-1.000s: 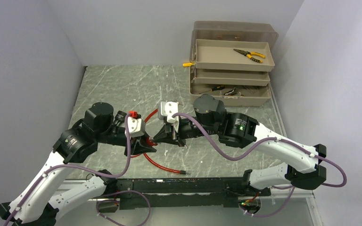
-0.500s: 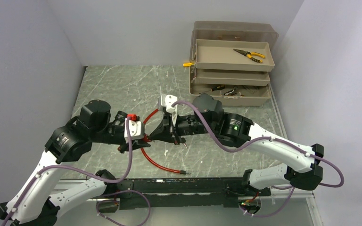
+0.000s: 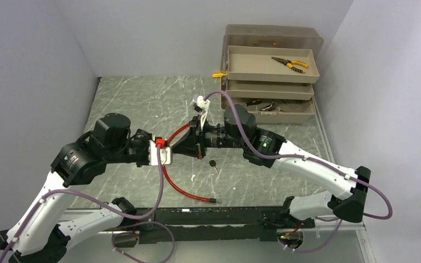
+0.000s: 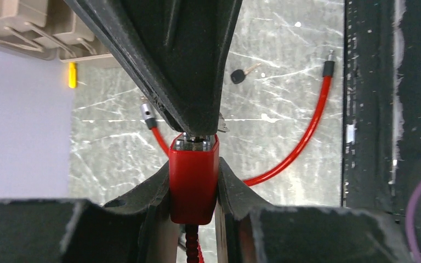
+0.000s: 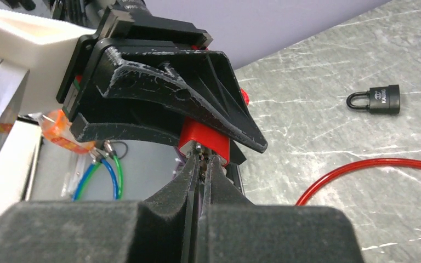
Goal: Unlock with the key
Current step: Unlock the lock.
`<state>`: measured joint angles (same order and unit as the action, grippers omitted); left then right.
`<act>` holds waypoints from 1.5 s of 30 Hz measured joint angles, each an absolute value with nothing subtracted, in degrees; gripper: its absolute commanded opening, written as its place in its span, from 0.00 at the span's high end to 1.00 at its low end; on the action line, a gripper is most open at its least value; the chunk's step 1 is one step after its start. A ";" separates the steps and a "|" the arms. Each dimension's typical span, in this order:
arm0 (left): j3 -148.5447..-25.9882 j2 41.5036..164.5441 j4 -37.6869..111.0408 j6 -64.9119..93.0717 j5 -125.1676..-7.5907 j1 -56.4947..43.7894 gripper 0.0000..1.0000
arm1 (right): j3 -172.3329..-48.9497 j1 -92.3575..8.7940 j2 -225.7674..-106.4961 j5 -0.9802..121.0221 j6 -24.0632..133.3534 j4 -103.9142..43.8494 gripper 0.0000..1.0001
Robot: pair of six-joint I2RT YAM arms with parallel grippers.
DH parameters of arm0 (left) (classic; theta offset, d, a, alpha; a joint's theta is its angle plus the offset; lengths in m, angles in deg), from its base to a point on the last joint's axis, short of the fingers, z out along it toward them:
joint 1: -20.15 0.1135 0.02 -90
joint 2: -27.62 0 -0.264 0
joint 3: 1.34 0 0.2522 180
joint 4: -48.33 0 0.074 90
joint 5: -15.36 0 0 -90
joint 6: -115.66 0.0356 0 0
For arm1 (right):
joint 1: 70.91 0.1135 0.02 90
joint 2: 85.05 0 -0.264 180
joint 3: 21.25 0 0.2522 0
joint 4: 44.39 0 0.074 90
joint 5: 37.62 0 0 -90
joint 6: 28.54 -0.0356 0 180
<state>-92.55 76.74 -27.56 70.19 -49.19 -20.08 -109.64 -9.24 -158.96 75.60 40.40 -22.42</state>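
Observation:
My left gripper [image 4: 193,164] is shut on the red lock body [image 4: 193,186] of a cable lock and holds it above the table [image 3: 142,104]. The lock's metal face points at my right gripper [image 5: 202,156]. That gripper is shut on a thin dark key, its tip pressed against the face of the lock [image 5: 205,134]. In the top view the two grippers meet tip to tip over the table's middle, at the lock [image 3: 158,143]. The red cable [image 3: 181,189] lies apart from the lock and loops across the table.
A second black-headed key [image 3: 212,163] lies on the table below my right arm. A small black padlock [image 5: 381,99] lies beyond the cable. A tan tiered toolbox [image 3: 268,82] with yellow-handled pliers [image 3: 290,64] stands at the back right. One end of the cable lies by the front rail.
The left gripper has lifted and turned the lock toward the right gripper. The right gripper has rolled and moved left to meet it. A key on the table has come into view.

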 measured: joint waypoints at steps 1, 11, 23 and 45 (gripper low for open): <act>-93.20 77.11 -27.62 71.07 -50.08 -20.45 1.00 | -109.51 -9.57 -158.87 75.69 39.42 -22.95 1.00; -89.42 73.57 -18.94 77.67 -60.03 -25.94 1.00 | -108.02 -11.82 -158.00 76.63 29.95 -26.42 1.00; -79.35 70.42 -4.08 85.47 -69.51 -30.14 1.00 | -100.79 -17.76 -156.45 81.50 19.02 -35.67 1.00; -84.26 69.53 -1.00 69.78 -62.00 -31.64 1.00 | -110.64 -25.61 -145.02 83.38 29.56 -16.54 0.32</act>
